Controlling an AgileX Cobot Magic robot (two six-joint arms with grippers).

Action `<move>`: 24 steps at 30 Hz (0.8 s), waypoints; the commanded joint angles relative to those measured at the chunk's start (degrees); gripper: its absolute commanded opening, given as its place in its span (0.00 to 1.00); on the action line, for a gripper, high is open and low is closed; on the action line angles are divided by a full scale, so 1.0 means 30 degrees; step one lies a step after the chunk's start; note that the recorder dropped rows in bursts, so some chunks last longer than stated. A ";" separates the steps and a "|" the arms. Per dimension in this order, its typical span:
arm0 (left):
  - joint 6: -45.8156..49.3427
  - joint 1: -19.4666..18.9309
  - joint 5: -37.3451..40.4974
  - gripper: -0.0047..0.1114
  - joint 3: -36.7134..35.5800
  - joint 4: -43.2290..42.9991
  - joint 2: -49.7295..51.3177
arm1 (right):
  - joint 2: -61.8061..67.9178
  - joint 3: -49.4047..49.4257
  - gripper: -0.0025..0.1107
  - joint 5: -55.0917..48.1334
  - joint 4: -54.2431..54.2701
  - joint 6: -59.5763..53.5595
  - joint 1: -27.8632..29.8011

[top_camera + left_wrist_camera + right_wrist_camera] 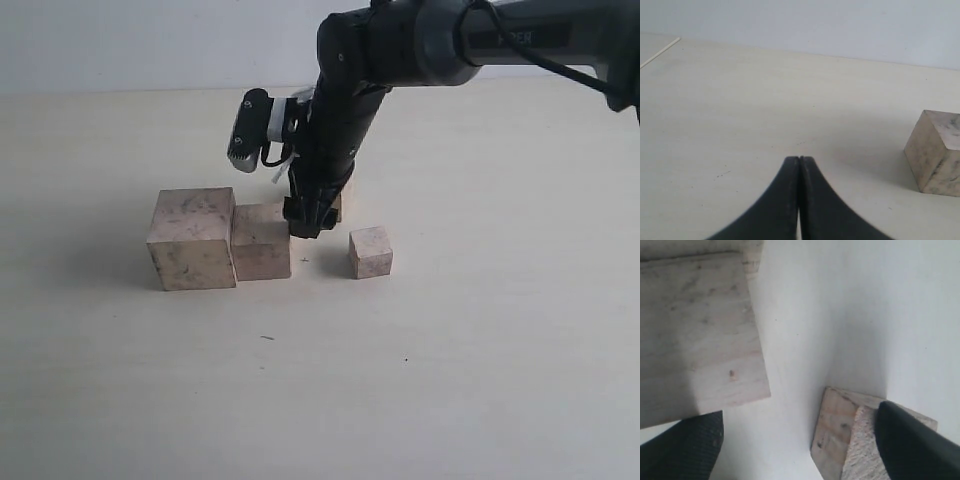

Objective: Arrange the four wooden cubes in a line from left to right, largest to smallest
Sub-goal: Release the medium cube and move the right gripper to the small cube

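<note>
We log the largest cube point(192, 238) left of centre, the second cube point(261, 241) touching it. The third cube point(837, 432) sits by one of the spread jaws of the right gripper point(305, 222), and the smallest cube point(371, 251) lies right of centre. We judge that closing may shove the second cube. The left gripper point(799, 167) is pressed together.

Ext cam faces table point(450, 380) mid-range; right wrist cam low, near cubes point(192, 238), left one higher, farther off.

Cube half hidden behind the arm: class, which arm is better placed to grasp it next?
Right. The right gripper is open and low beside that cube; the left gripper is shut and outside the exterior view.
</note>
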State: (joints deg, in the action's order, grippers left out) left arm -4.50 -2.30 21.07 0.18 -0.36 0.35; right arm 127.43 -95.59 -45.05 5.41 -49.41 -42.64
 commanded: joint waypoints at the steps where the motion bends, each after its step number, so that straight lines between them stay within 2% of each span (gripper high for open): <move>1: -0.0086 0.0037 -0.0258 0.04 -0.0059 0.0120 -0.0117 | -0.0407 0.0115 0.71 -0.0491 -0.0730 0.1271 0.0045; 6: -0.0086 0.0037 -0.0258 0.04 -0.0059 0.0120 -0.0117 | -0.2853 0.0115 0.71 -0.0537 -0.1074 0.3217 0.0045; 9: -0.0086 0.0037 -0.0258 0.04 -0.0059 0.0120 -0.0117 | -0.3511 0.0115 0.71 -0.0537 -0.2738 0.3830 0.0045; 11: -0.0086 0.0037 -0.0258 0.04 -0.0059 0.0120 -0.0117 | -0.3678 0.0115 0.71 -0.0502 -0.4054 0.4673 0.0238; 14: -0.0086 0.0037 -0.0258 0.04 -0.0059 0.0120 -0.0117 | -0.3623 0.0115 0.71 -0.0420 -0.4088 0.5184 0.1017; 19: -0.0086 0.0037 -0.0258 0.04 -0.0059 0.0120 -0.0117 | -0.3331 0.0115 0.71 0.0056 -0.1804 0.4417 0.2425; 24: -0.0086 0.0037 -0.0258 0.04 -0.0059 0.0120 -0.0117 | -0.2594 0.0115 0.71 0.0183 0.1857 0.0961 0.3264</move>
State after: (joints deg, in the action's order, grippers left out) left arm -4.50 -2.30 21.07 0.18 -0.36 0.35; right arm 118.34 -95.39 -45.27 4.27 -40.32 -33.90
